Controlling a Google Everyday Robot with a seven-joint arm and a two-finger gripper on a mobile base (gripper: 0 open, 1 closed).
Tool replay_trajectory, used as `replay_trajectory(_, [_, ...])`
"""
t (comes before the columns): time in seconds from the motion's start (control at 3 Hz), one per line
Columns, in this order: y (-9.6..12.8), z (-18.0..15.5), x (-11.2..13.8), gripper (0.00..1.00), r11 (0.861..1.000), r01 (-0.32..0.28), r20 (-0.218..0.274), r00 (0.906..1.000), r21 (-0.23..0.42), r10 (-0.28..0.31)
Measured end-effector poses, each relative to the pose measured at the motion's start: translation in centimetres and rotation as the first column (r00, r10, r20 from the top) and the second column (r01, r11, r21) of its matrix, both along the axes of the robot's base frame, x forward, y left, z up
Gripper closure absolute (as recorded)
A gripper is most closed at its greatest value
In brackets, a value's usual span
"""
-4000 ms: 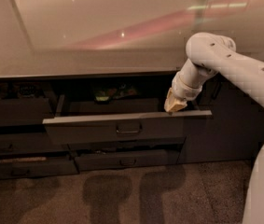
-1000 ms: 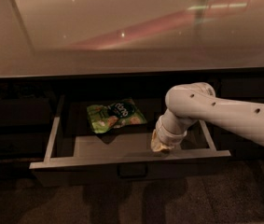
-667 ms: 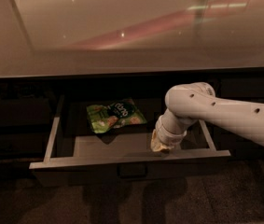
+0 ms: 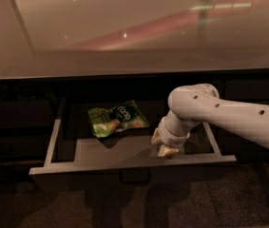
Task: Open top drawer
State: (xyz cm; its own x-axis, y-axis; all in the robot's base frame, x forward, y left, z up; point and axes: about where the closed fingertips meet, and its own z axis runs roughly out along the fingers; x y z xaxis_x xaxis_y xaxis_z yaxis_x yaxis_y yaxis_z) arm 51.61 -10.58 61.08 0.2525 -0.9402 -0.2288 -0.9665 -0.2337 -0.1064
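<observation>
The top drawer (image 4: 53,141) stands pulled far out from under the counter, its long grey tray exposed and its front rail near the bottom of the view. A small dark loop handle (image 4: 135,176) hangs at the middle of the drawer front. My gripper (image 4: 165,145) reaches down from the white arm on the right into the tray's right half, just behind the front rail and right of the handle.
A green snack bag (image 4: 117,118) lies at the back of the tray, left of the gripper. A glossy countertop (image 4: 124,32) spans the view above. Dark cabinet fronts flank the drawer on both sides. Speckled floor runs below.
Since four seconds ago the drawer has slid much farther out and the snack bag has come into view. Over the last second my gripper has opened.
</observation>
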Motion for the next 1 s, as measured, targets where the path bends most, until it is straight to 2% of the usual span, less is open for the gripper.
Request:
replay_trajectory(0.33, [0.1,0.1,0.1,0.0,1.0,-0.001,-0.01,1.0,0.005,0.001])
replay_trajectory(0.67, [0.1,0.1,0.1,0.0,1.0,-0.001,-0.011,0.9999,0.005,0.001])
replay_trajectory(1.0, [0.8,-1.5,-2.6,0.0,0.999,-0.038,-0.014,0.9992,-0.017,0.038])
